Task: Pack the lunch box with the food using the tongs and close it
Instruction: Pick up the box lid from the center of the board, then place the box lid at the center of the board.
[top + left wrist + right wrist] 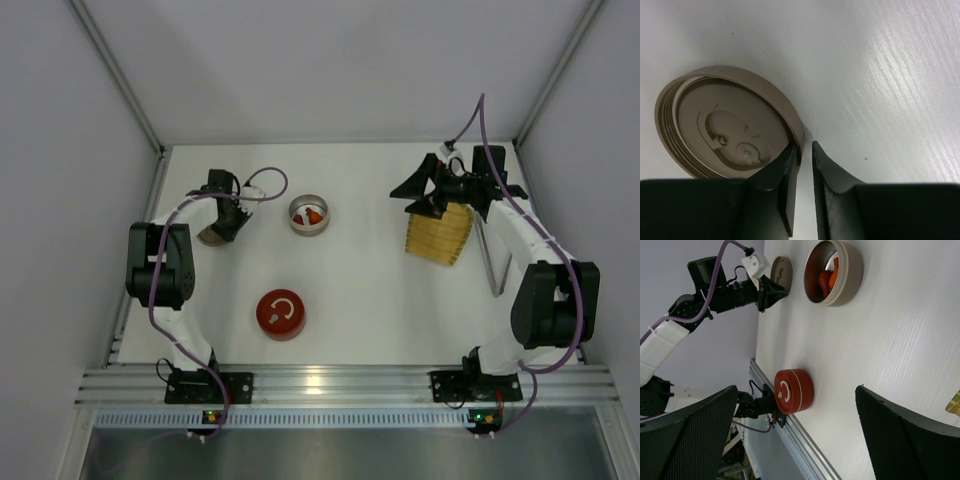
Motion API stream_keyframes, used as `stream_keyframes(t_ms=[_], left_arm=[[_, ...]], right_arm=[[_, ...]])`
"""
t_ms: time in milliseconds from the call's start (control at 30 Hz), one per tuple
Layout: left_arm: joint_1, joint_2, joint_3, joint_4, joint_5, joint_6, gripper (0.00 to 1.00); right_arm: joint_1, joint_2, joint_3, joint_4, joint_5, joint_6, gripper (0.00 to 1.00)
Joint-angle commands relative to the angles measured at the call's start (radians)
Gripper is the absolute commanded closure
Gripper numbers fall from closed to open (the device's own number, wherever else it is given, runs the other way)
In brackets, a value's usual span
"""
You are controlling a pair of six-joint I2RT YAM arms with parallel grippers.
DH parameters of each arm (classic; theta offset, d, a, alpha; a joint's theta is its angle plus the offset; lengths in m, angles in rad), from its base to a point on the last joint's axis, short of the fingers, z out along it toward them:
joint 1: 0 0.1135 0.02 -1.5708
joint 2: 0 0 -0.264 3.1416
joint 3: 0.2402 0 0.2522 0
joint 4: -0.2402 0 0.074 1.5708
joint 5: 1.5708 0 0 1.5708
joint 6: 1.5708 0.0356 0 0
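The lunch box (309,216) is a round tin in the middle back of the table, also seen in the right wrist view (849,275). Red and orange food (314,213) lies inside it (827,277). Its tan lid (725,130) lies upside down at the left. My left gripper (806,150) stands over the lid's rim with a thin gap of table showing between its fingers. The tongs (491,265) lie at the right, beside the yellow tray (440,235). My right gripper (413,198) hovers wide open at the tray's far end, holding nothing.
A round red container (281,314) with a white mark on top stands near the front middle, and shows in the right wrist view (794,391). The left wall runs close to the tan lid (210,236). The metal rail (340,380) borders the near edge.
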Motion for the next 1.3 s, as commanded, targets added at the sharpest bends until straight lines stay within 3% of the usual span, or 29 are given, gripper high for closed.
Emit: stream_keyframes(t_ms=[0, 133, 300, 433, 467, 500, 633, 833, 933, 1133, 1200, 1267], left_arm=[[0.0, 0.039, -0.04, -0.031, 0.028, -0.041, 0.78], [0.0, 0.039, -0.043, -0.072, 0.037, -0.05, 1.0], [-0.027, -0.15, 0.074, -0.239, 0.125, -0.053, 1.0], [-0.13, -0.231, 0.298, -0.466, 0.238, -0.044, 1.0], [-0.15, -0.241, 0.4, -0.519, 0.324, -0.044, 1.0], [-0.168, -0.263, 0.442, -0.611, 0.365, -0.045, 1.0], [-0.285, -0.321, 0.5, -0.708, 0.482, -0.051, 1.0], [-0.314, -0.413, 0.521, -0.716, 0.818, -0.146, 1.0], [-0.316, -0.453, 0.503, -0.673, 0.941, -0.196, 1.0], [-0.314, -0.491, 0.466, -0.666, 0.986, -0.2, 1.0], [-0.314, -0.494, 0.461, -0.666, 1.007, -0.203, 1.0], [-0.314, -0.494, 0.46, -0.666, 1.018, -0.203, 1.0]], right_arm=[[-0.02, -0.008, 0.017, 0.035, -0.022, 0.005, 0.01], [-0.02, -0.002, 0.01, 0.09, -0.03, 0.04, 0.01], [0.026, 0.0, -0.038, 0.205, -0.041, 0.096, 0.01], [0.077, -0.002, -0.073, 0.327, -0.05, 0.165, 0.02], [0.089, 0.0, -0.078, 0.363, -0.048, 0.172, 0.04], [0.109, 0.0, -0.082, 0.403, -0.045, 0.177, 0.04], [0.152, 0.004, -0.119, 0.567, -0.025, 0.25, 0.07], [0.212, 0.03, -0.181, 0.912, -0.027, 0.425, 0.2], [0.243, 0.042, -0.197, 1.004, -0.027, 0.5, 0.26], [0.307, 0.037, -0.239, 1.15, -0.029, 0.607, 0.29], [0.344, 0.018, -0.253, 1.19, -0.027, 0.582, 0.32], [0.364, -0.031, -0.257, 1.164, -0.019, 0.455, 0.35]])
